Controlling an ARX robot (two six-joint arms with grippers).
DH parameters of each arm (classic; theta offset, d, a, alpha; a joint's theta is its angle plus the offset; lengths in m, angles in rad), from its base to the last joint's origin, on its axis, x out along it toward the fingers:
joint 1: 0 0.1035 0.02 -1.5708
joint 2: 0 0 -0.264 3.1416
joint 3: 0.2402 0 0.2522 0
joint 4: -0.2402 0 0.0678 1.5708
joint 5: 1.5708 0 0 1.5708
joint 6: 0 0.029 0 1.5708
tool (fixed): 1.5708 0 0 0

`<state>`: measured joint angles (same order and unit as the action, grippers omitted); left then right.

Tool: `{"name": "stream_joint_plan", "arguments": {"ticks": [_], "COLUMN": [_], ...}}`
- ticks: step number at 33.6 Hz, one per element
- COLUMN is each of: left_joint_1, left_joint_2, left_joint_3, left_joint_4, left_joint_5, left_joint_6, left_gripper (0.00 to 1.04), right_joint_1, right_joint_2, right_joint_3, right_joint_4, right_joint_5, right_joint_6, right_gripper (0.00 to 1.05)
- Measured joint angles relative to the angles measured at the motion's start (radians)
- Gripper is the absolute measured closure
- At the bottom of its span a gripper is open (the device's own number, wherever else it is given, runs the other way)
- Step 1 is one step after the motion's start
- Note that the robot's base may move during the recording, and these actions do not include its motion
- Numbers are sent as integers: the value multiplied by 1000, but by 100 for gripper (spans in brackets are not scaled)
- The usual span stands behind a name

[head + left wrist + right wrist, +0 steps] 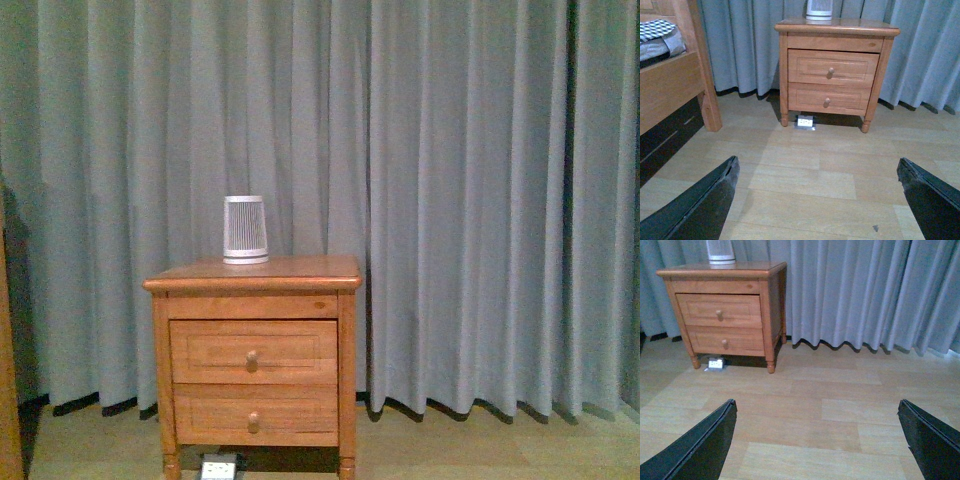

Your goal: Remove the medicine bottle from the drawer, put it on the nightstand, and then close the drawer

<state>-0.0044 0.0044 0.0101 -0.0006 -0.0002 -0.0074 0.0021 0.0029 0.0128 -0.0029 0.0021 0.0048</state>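
The honey-brown wooden nightstand has its upper knobbed drawer shut; a white-and-grey ribbed cylinder stands on top. The left gripper and right gripper gape wide.

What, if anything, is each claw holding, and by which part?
Nothing is held: the left claw and right claw are both open and empty.

Nightstand on floor, 1 ribbed cylinder on top — upright
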Motion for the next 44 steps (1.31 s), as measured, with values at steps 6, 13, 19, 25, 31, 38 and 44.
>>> {"name": "stream_joint_plan", "arguments": {"ticks": [6,13,19,25,31,38,44], "left_joint_1": [0,0,0,0,0,0,0], "left_joint_2": [0,0,0,0,0,0,0], "left_joint_3": [0,0,0,0,0,0,0], "left_joint_4": [0,0,0,0,0,0,0], "left_joint_5": [0,0,0,0,0,0,0], "left_joint_6": [0,0,0,0,0,0,0], "left_gripper": [7,7,7,7,7,7,7], "right_joint_1": [0,0,0,0,0,0,0], "right_joint_2": [0,0,0,0,0,0,0], "right_joint_3": [0,0,0,0,0,0,0], "right_joint_4": [0,0,0,0,0,0,0], "right_joint_5": [0,0,0,0,0,0,0], "right_joint_6": [0,0,0,0,0,0,0], "right_gripper": [7,7,7,7,7,7,7]}}
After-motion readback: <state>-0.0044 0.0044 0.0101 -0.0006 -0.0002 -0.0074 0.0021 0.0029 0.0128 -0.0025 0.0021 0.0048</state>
